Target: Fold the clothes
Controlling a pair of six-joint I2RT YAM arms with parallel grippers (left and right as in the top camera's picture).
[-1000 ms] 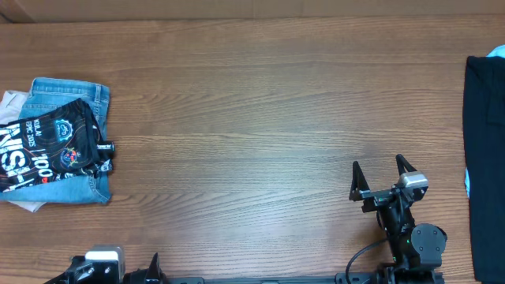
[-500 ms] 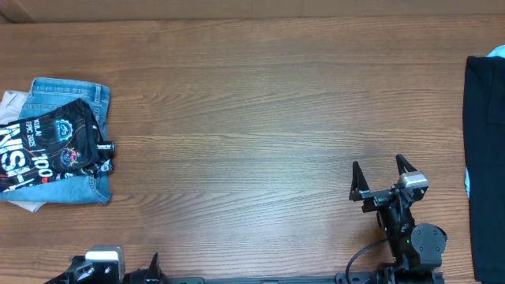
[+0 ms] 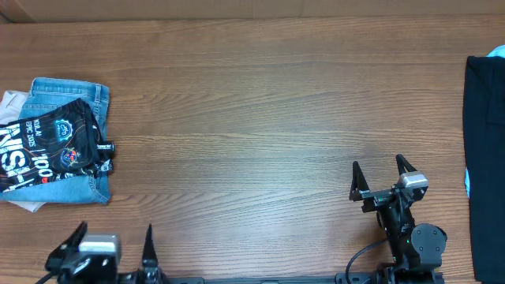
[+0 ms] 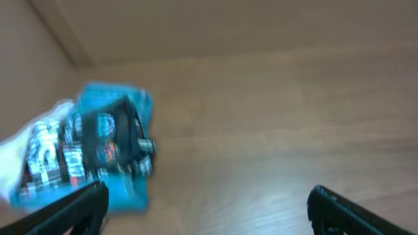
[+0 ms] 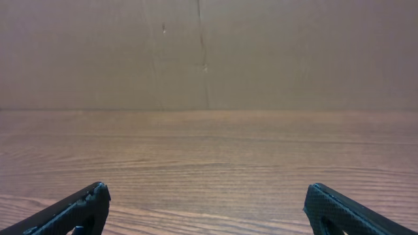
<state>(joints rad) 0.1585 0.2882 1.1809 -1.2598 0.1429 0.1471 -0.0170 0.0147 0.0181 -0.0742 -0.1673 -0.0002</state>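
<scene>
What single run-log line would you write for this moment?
jersey: atop jeans, far left | left fingers: open, empty | right fingers: open, empty

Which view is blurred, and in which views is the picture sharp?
Left wrist view: blurred throughout; the jersey and jeans are smeared colour patches. Overhead view: sharp, evenly lit; the jersey's white lettering shows clearly. Right wrist view: sharp; the table grain is crisp, no glare.

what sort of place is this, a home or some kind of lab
Probably a robot test bench, not a home: the left gripper and right gripper stand open over a wood-grain table, with a black jersey on jeans at its edge and plain brown board behind.
</scene>
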